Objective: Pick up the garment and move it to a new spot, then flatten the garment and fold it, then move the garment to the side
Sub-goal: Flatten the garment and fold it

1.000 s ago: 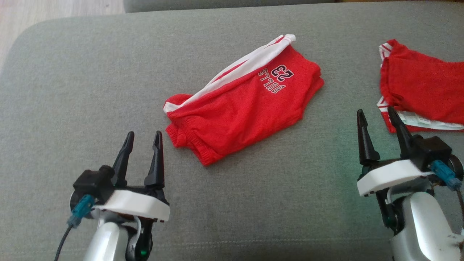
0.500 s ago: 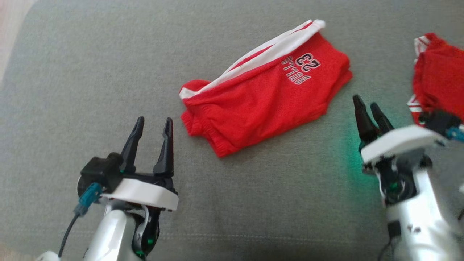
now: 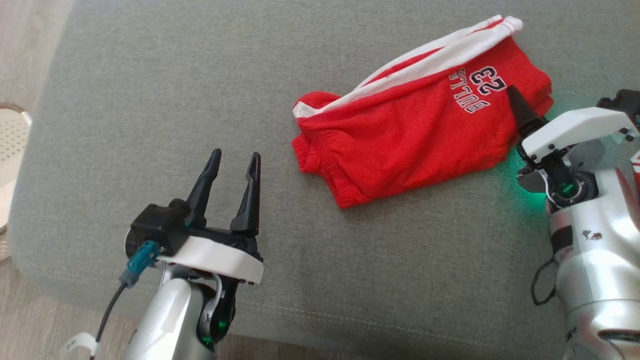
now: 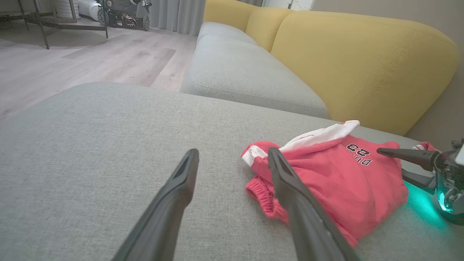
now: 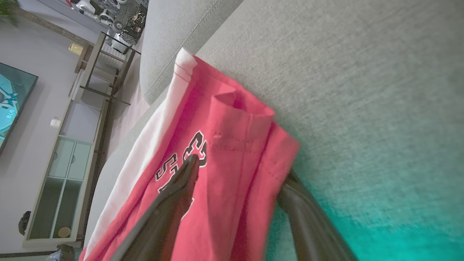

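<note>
Garment [image 3: 410,145]: red cloth with white side stripes and a "BULLS 23" print, folded, lying toward the far right of a broad grey cushion [image 3: 150,100]. Left gripper [image 3: 235,155]: near left over the cushion, fingers spread wide and holding nothing, apart from the garment's left end. Right gripper [image 5: 241,168]: at the garment's right end, fingers wide, one over the print and the other beside the hem, straddling the folded edge without closing on it.
</note>
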